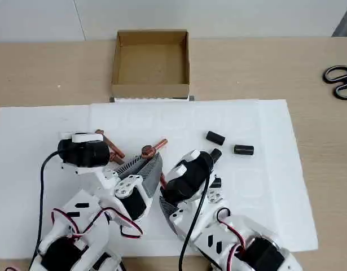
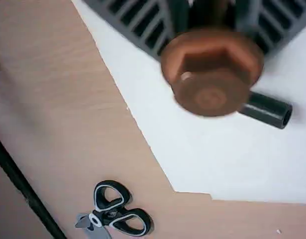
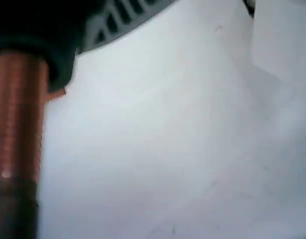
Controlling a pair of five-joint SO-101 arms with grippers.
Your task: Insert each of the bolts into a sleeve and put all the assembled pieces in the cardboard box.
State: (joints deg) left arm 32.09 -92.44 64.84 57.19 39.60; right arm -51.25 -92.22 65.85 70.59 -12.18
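Outside the open cardboard box, apparently three sleeves lie loose.

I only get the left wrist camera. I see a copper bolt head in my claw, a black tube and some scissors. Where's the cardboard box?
Observer: The open brown cardboard box sits on the wooden table, just past the far edge of the white paper sheet, ahead of both arms.
Child: Is anything in it?
Observer: No. The high view shows its bare floor, with no pieces inside.
Child: Are there more bolts?
Observer: Yes. A second copper bolt lies next to the left arm, apart from the copper hex-head bolt in your left claw.
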